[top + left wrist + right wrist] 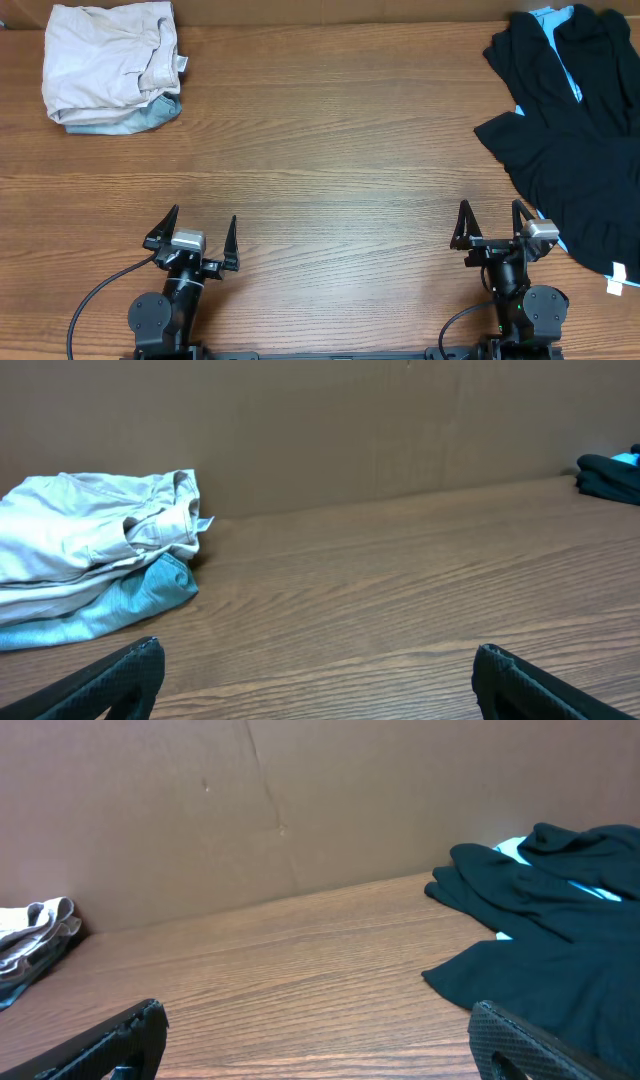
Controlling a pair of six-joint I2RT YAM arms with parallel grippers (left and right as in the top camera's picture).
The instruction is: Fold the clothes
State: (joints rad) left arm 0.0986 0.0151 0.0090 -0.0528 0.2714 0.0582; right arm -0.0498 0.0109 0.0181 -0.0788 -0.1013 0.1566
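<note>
A large black garment [575,130] lies crumpled at the table's right side, with light blue fabric [560,45] showing through it and a small white tag [617,283] at its near corner. It also shows in the right wrist view [545,935]. A folded beige garment [105,55] lies on a light blue one [135,120] at the far left; both show in the left wrist view [95,535]. My left gripper [195,235] is open and empty at the near left. My right gripper [492,225] is open and empty, just left of the black garment.
A brown cardboard wall [250,810] stands along the table's far edge. The wooden table [330,150] stretches between the two piles.
</note>
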